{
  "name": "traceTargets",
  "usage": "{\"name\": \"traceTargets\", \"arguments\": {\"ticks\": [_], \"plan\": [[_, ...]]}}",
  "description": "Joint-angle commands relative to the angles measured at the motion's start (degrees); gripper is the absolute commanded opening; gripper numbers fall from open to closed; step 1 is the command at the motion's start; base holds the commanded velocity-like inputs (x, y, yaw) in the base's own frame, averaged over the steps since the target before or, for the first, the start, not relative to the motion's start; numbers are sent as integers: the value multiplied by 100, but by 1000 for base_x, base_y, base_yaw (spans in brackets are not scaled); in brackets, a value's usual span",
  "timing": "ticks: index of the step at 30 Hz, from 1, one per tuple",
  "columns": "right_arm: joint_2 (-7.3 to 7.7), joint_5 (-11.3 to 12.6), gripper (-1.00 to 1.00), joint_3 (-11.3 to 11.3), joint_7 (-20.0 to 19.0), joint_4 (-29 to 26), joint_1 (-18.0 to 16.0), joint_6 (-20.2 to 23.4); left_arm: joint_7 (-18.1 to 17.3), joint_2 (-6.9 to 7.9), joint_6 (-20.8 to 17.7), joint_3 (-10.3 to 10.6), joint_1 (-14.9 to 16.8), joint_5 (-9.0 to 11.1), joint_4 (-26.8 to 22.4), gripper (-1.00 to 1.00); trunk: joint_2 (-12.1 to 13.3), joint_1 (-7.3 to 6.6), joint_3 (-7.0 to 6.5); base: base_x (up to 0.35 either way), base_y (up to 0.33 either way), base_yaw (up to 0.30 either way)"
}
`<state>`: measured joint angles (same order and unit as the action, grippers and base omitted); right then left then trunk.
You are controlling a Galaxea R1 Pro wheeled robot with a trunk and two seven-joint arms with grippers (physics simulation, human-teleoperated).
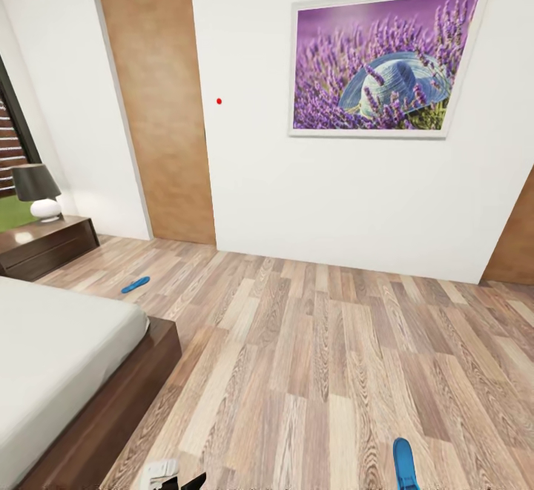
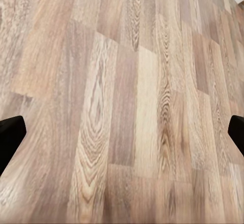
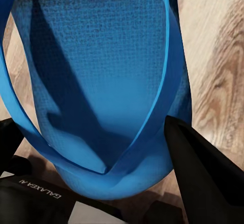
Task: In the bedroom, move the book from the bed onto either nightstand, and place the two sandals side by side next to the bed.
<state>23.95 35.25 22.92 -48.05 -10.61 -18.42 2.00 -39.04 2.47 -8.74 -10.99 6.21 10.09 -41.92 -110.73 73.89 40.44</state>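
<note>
One bright-blue sandal (image 1: 136,283) lies flat on the plank floor between the bed (image 1: 137,394) and the dark nightstand (image 1: 55,244). The other sandal (image 1: 404,463) is at the near right; in the right wrist view this sandal (image 3: 101,56) looms close, its sole and straps between the black fingers, and my right gripper (image 3: 94,132) is shut on it. Over bare floor my left gripper (image 2: 122,137) is open, with nothing between its fingertips (image 2: 10,137). The book is out of view.
A black-shaded lamp (image 1: 38,190) stands on the nightstand. A wooden door (image 1: 159,104) and a lavender picture (image 1: 382,64) are on the white far wall. Wide wood floor (image 1: 311,356) stretches from the bed's foot to that wall.
</note>
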Motion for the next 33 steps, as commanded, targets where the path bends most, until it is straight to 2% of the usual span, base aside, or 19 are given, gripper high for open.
{"name": "traceTargets", "arguments": {"ticks": [1, 3, 7, 14, 28, 33], "plan": [[4, 61, -100, 37, -4, -2, -4, 25, -25, -1, -61, -9, 3, 54, -1, 100, -3, -1, 15, 0, 0, 0], [4, 61, -100, 37, -3, -2, -4, 26, -25, -1, -62, -9, 3, 54, -1, 100, -3, -1, 33, 0, 0, 0], [4, 61, -100, 37, -6, -2, -4, 25, -25, -1, -60, -9, 3, 53, -1, 100, 158, -89, -7, 0, 0, 0], [4, 61, -100, 37, -4, -2, -4, 27, -25, -1, -61, -9, 3, 53, -1, 100, 158, -89, 4, 0, 0, 0], [4, 61, -100, 37, -9, -2, -4, 28, -25, -1, -64, -9, 3, 52, -1, 100, 719, -396, -247, 0, 0, 0], [4, 61, -100, 37, -8, -2, -4, 29, -25, -1, -59, -9, 3, 53, -1, 100, 719, -396, -244, 0, 0, 0]]}}
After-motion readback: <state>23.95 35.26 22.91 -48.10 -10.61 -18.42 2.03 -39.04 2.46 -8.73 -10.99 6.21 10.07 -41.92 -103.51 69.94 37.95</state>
